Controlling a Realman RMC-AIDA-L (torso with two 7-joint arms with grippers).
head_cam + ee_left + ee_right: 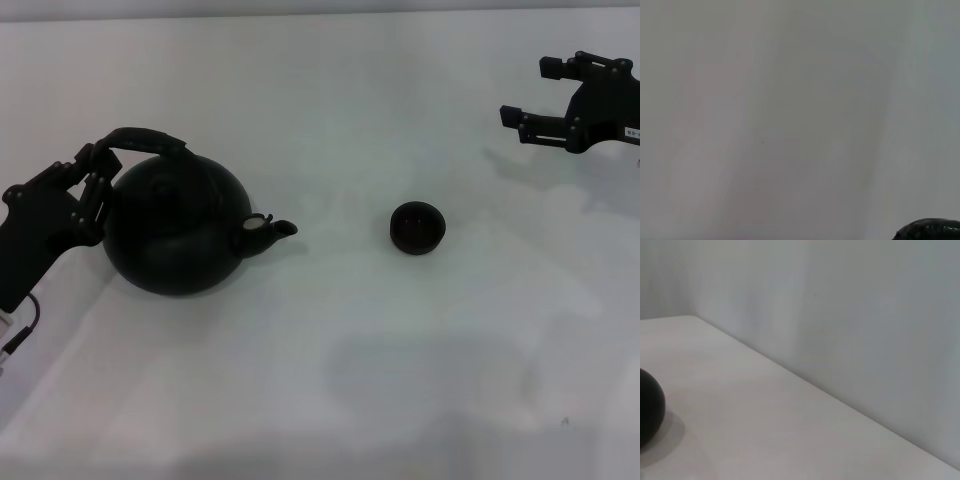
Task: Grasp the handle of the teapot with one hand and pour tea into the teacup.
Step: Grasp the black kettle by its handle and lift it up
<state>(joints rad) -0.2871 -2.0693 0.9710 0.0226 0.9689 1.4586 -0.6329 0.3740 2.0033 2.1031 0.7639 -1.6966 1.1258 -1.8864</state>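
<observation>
The black teapot (pixel 178 228) stands on the white table at the left, with its spout (pixel 272 229) pointing right toward the teacup (pixel 417 227). The small dark teacup stands alone near the middle. My left gripper (pixel 97 172) reaches in from the left, its fingers closed around the left end of the arched handle (pixel 145 139). A sliver of the teapot shows in the left wrist view (pixel 930 230). My right gripper (pixel 527 92) hangs open and empty at the far right, well away from the cup.
The white table (pixel 330 380) runs to a pale back wall (pixel 850 315). A dark round shape (pixel 647 410) shows at the edge of the right wrist view; I cannot tell which object it is.
</observation>
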